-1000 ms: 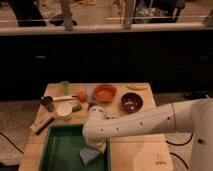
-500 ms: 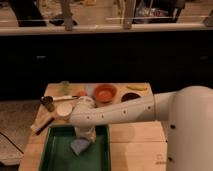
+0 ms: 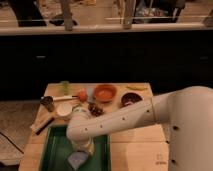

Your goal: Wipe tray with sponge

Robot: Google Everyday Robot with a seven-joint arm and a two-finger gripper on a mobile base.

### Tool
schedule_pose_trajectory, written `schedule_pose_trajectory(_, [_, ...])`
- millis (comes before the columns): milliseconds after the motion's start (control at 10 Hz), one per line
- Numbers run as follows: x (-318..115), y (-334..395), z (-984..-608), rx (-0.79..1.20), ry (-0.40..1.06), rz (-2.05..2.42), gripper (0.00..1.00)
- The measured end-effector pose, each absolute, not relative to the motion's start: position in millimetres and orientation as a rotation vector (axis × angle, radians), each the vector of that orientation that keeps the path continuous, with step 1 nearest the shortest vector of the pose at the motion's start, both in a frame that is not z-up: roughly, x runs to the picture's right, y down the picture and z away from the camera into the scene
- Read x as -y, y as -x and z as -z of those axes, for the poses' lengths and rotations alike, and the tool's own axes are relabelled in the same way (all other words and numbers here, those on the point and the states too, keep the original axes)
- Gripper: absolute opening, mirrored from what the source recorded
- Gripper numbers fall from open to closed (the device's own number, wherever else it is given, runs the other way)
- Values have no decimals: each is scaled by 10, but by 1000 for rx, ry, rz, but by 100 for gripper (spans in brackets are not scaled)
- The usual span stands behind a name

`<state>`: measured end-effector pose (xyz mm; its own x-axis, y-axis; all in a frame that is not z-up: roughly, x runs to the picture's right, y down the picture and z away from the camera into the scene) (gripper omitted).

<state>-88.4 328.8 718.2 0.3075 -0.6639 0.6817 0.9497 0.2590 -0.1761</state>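
The dark-green tray (image 3: 52, 150) lies at the front left of the wooden table. The pale blue-grey sponge (image 3: 76, 159) rests on the tray floor near its front edge. My white arm reaches in from the right and bends down over the tray. My gripper (image 3: 81, 149) points down right on top of the sponge and presses on it; the arm hides most of it.
Behind the tray stand a white round cup (image 3: 63, 109), a green cup (image 3: 64, 87), a dark can (image 3: 47, 103), an orange bowl (image 3: 104, 92), a dark purple bowl (image 3: 131, 99), a small orange fruit (image 3: 81, 95) and a yellow item (image 3: 136, 88). A dark counter runs behind.
The arm has swung left and then toward the tray's front. The sponge has slid with it from the tray's right side to the front middle.
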Motion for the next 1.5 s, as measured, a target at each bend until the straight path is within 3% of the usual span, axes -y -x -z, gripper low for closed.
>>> schedule_pose_trajectory(300, [-3228,547,-7214,491,620,1093,2])
schedule_pose_trajectory(600, [-2843,478,-7458,452,563,1063,2])
schedule_pose_trajectory(900, [-2637,779,-7580,476,517,1126,2])
schedule_pose_trajectory(1500, [-3100,1119,-7211,581,512,1281,2])
